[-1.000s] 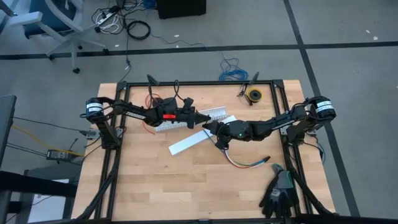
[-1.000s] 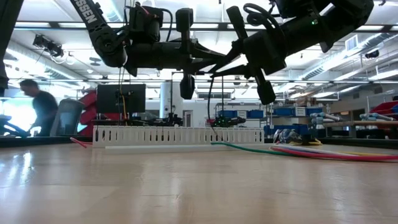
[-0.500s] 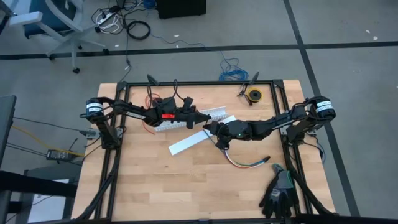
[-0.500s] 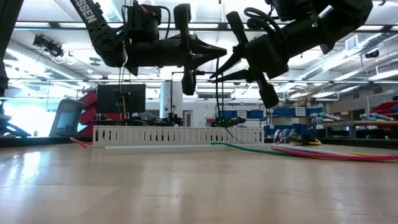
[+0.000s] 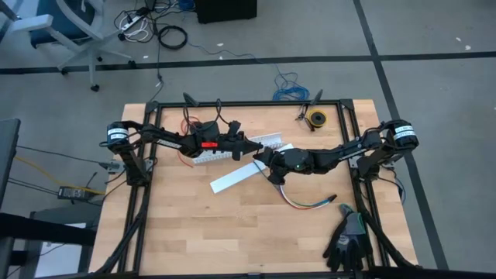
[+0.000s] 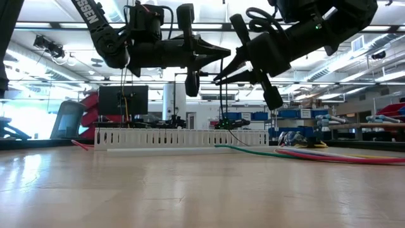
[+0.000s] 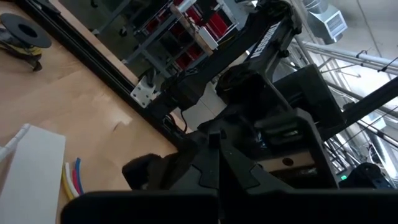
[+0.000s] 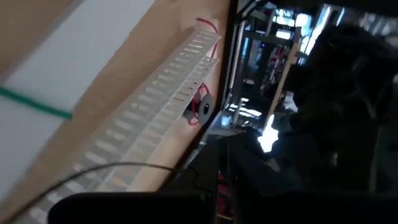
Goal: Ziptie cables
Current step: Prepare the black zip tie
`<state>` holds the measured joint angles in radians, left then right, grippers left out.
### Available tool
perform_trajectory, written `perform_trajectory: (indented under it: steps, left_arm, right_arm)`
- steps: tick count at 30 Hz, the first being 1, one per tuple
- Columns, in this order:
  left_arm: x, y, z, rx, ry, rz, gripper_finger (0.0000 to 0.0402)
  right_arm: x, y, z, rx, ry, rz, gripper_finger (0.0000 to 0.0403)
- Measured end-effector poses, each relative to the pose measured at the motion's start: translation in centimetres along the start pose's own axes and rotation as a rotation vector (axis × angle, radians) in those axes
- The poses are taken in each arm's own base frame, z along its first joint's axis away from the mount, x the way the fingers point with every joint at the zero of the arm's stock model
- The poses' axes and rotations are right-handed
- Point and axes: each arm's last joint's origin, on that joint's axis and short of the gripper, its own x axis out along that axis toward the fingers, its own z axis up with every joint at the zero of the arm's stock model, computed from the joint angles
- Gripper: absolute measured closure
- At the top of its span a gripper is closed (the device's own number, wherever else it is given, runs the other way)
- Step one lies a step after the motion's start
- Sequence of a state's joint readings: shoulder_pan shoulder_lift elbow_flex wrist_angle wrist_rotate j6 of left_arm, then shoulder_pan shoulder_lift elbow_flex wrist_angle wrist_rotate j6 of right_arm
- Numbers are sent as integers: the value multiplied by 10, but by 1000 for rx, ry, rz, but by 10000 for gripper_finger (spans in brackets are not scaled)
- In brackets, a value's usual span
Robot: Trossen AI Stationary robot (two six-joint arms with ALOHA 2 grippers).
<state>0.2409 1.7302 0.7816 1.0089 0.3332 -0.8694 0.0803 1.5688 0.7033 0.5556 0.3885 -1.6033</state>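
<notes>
Wood desk (image 5: 194,225), both arms raised over its middle, claws almost tip to tip.

**Pose.** L arm reaches in level from its own side. The left claw (image 5: 249,147) is pressed together, w/ the ziptie at its tips, and sits above the slotted white cable channel (image 5: 232,147). R arm stretches across from the opposite side, wrist rolled. The right claw (image 5: 260,157) is nearly closed and seems to pinch the ziptie (image 6: 221,104) part-way along. In the low view that thin dark strip hangs down from the fingertips, clear of the desk.

**Task items.** The cables (image 5: 306,204) lie loose on the desk under the R forearm, well apart from both claws & not yet gathered. A white flat strip (image 5: 236,177) lies between the channel and the cables.

**Risks (judged).**
- The ziptie spans both claws, so a quick wrist turn or a brush vs. the L claw could flick it out.
- Claw tips are v. close together; a small misalignment in any handover means collision, or the strip bending away instead of being caught.
- The hanging tail could snag on the channel's slots if lowered here.
- The cables being unbundled, the strip may loop only some wires.
</notes>
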Motion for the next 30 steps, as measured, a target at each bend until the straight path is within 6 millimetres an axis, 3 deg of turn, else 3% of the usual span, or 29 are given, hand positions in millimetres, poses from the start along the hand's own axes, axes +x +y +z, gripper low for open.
perform_trajectory:
  steps: [7,16,27,30]
  left_arm:
    - [0,-3,4,22,-33,-34,400]
    - [-2,1,8,45,-58,-12,400]
    - [-7,8,17,45,-54,-9,400]
    - [-8,10,19,16,-55,-7,400]
  right_arm:
    - [0,0,3,304,-97,8,381]
    - [-1,-6,4,539,-144,-24,381]
    - [-7,-11,18,634,-177,-59,381]
    - [-8,-11,19,590,-110,-81,381]
